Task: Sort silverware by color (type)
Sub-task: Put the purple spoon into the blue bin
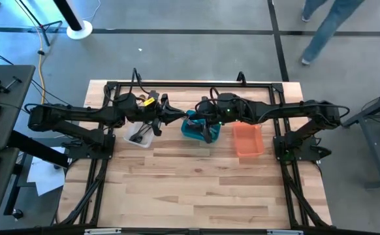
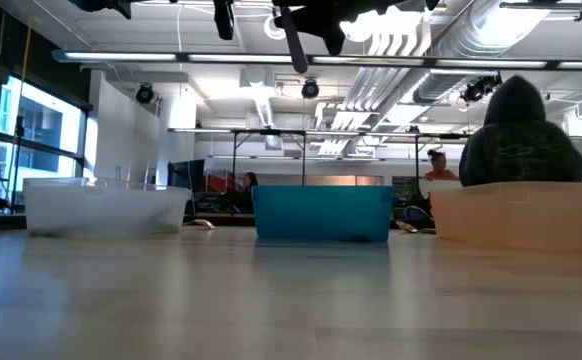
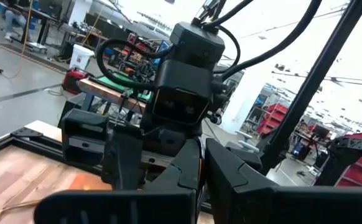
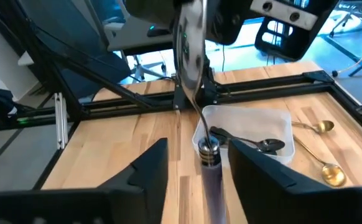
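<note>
Handover is set up in mid-air above the teal bin [image 1: 189,130]. A silver utensil [image 4: 196,93] is pinched at its upper end by the left gripper [image 1: 174,117], whose jaws are pressed together on it. It is hung nearly upright, its long axis running top to bottom with a slight bend. The right gripper [image 1: 207,134] is brought in from the opposite side, and the wrist view shows its fingers [image 4: 147,171] spread on either side of the utensil's lower end, with a gap on both sides. So the piece lies straight ahead, right of centre between the open jaws, and only a squeeze across its thin width seems to be needed.

The metal is polished and slim, so a slippery grip can be expected. Beyond it, a clear plastic bin [image 4: 280,121] is seen with dark utensils [image 4: 265,145] lying inside, and two gold spoons [image 4: 323,127] [image 4: 331,175] are left on the pale wooden table [image 1: 196,189] just beside that bin. An orange bin [image 1: 247,140] is stood on the teal one's far side.
</note>
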Motion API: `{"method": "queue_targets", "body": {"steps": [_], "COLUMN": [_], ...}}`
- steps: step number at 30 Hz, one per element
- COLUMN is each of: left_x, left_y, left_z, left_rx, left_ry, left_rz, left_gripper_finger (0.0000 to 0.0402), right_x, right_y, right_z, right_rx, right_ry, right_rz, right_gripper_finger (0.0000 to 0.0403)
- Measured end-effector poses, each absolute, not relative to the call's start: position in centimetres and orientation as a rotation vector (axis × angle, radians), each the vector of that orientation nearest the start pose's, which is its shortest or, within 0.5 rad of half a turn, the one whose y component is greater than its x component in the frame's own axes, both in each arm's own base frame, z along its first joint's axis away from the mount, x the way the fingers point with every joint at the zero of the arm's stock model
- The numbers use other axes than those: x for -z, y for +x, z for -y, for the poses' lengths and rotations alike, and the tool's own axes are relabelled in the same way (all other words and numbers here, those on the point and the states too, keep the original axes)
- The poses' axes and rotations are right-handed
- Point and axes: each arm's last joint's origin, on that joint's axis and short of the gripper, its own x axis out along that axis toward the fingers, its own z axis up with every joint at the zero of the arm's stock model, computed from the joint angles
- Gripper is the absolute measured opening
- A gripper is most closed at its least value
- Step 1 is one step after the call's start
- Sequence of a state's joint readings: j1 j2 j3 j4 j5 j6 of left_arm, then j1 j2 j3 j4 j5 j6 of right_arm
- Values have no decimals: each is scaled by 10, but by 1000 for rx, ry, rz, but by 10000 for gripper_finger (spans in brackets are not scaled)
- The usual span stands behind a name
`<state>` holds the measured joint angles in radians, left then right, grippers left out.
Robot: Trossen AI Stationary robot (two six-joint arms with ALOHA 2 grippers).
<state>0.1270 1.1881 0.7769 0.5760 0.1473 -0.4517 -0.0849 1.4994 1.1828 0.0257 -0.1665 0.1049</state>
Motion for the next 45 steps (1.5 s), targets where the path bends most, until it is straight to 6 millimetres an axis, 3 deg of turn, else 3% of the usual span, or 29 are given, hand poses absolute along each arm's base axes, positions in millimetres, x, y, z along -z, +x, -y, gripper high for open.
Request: {"method": "queue_targets", "body": {"steps": [12,25,36,40,45], "left_x": [-321,-321,-323,-325,-334], "left_y": [263,263,259,248,227], "left_z": [-33,-34,-33,-36,-36], "left_rx": [45,44,46,46,30], "left_ry": [-431,-423,-389,-382,-353], "left_rz": [153,150,143,90,69], "left_gripper_finger": [0,34,121,149,165], "right_x": [-320,-319,-319,-322,-336], "right_y": [344,343,343,338,314], "right_z": [25,29,32,38,46], "right_rx": [-68,-61,-50,-36,3], "right_ry": [110,138,153,180,167], "right_rz": [-293,-298,-300,-306,-350], "right_gripper_finger": [22,20,20,20,20]}}
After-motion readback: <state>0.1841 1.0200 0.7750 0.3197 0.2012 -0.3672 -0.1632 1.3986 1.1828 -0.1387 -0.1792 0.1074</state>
